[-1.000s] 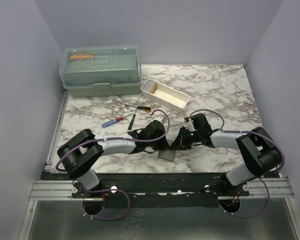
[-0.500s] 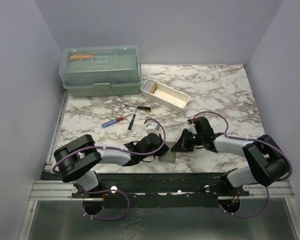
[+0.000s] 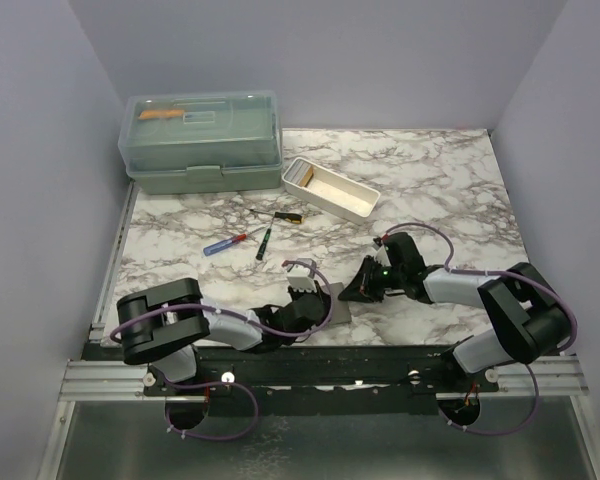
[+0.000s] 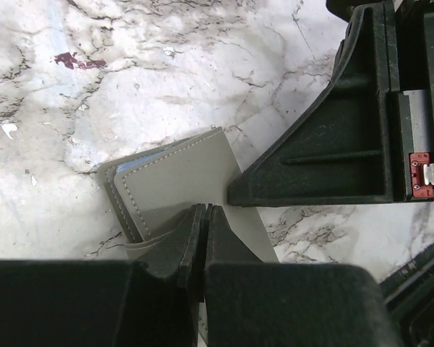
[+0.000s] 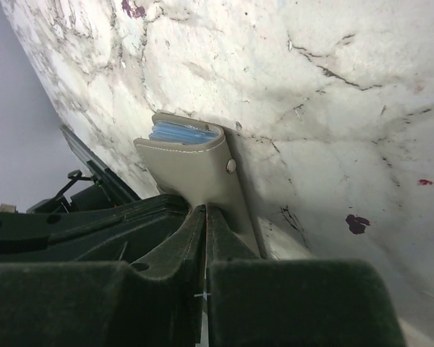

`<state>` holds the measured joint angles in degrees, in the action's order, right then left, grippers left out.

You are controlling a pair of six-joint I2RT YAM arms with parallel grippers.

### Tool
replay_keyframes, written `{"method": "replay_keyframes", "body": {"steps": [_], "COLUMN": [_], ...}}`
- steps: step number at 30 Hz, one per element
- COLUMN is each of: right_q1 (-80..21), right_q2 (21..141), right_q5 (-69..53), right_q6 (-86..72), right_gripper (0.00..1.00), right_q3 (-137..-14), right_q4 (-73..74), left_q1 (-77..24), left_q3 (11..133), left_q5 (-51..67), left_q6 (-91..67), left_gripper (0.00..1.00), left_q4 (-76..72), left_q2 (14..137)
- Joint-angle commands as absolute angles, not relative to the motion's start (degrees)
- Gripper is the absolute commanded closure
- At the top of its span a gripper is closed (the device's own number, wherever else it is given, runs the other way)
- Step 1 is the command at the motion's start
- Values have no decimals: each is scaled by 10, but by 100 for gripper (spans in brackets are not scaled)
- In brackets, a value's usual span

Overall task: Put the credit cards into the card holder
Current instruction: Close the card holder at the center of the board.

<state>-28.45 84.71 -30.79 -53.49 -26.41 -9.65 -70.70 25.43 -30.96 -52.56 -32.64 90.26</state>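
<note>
Left wrist view: the grey-olive card holder [image 4: 177,181] is lying folded on the marble-patterned desk [image 4: 130,72], midway along its near edge. The left pincer [image 4: 202,217] and right pincer [image 5: 205,213], both closed, are resting their fingertips on its stitched, leather-like cover, probably to hold it flat. Light blue plastic sleeves are showing thin edges inside the fold, near the round snap [image 5: 231,166].

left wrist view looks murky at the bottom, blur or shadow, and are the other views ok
Left wrist: blur, the left fingers are too close to focus, while the card holder is sharp down to its stitching. Right wrist: same, right fingers soft, the snap crisp, a shadow on the marble beside the holder. Top external: even light, no harsh glare.
</note>
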Motion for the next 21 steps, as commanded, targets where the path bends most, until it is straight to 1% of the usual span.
{"method": "replay_keyframes", "body": {"steps": [1,9,12,16,21], "right_q1": [-282,-284,-284,-284,-284], "right_q2": [860,819,805,793,789], "right_q5": [-239,-215,-207,-202,-210], "right_q6": [-529,-510,-501,-498,-500], "right_gripper": [92,92,92,92,92], "right_q3": [-269,-289,-305,-315,-320], "right_q4": [-78,-18,18,42,52], "left_q1": [-743,-773,-802,-840,-861], "left_q3": [239,241,241,227,235], "left_q5": [-389,-431,-458,-499,-530], "left_q6": [-481,-518,-543,-616,-664], "left_gripper": [100,100,100,100,100], "left_q4": [-118,-102,-99,-99,-118], "left_q2": [979,1006,1031,1066,1131]}}
